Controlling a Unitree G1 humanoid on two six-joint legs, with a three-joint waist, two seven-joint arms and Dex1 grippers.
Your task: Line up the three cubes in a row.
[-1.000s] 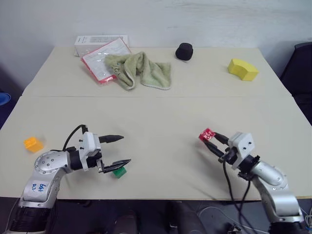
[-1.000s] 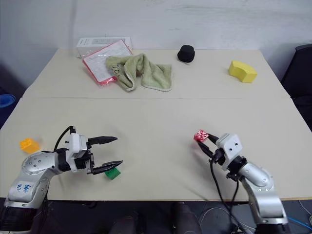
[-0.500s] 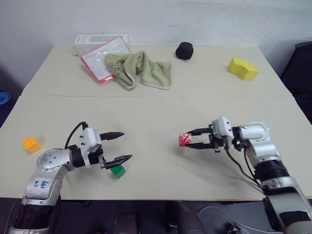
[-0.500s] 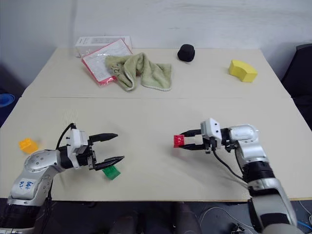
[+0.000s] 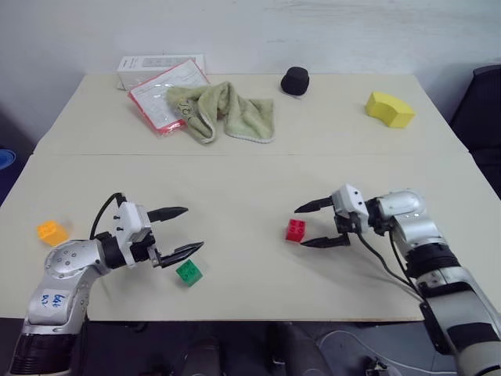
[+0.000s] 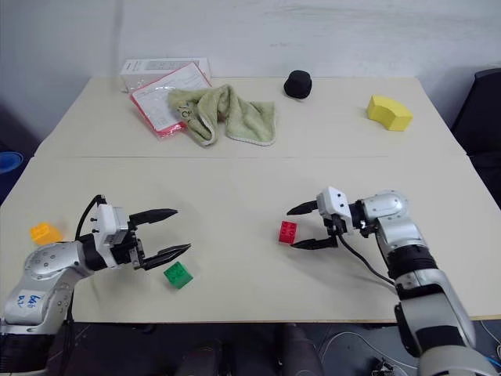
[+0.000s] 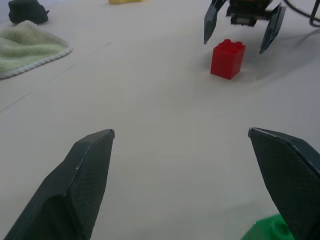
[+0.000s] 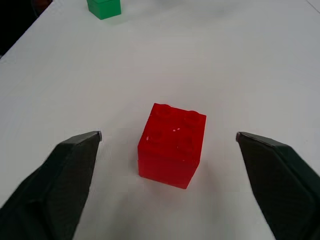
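Green cube (image 5: 189, 272): nearest the front edge of the table (image 5: 250, 188), studs up, free on the surface; it sits just below and beside the lower finger of the left gripper (image 5: 178, 232), not touching as far as I can tell.
Left gripper: jaws wide, nothing between them; pointing across the table toward the middle.
Red cube (image 5: 296, 229): a little farther in, right of centre, upright on the table, studs up. Resting free, no finger on it.
Right gripper (image 5: 313, 225): jaws spread wide, one finger to each side of the red cube and clear of it; reads as a cube set down and let go.
Orange-yellow cube (image 5: 52, 232): far out at the left edge, well apart from the other two, untouched.
Row status: red and green lie at roughly similar depth but well apart, green somewhat nearer; no line formed yet.
Left to do (judgement): bring orange-yellow in from the left edge, close the green–red gap, square all three.
Back of table: towel (image 5: 225, 111), papers, black object, yellow wedge (image 5: 390, 110), none in the way.
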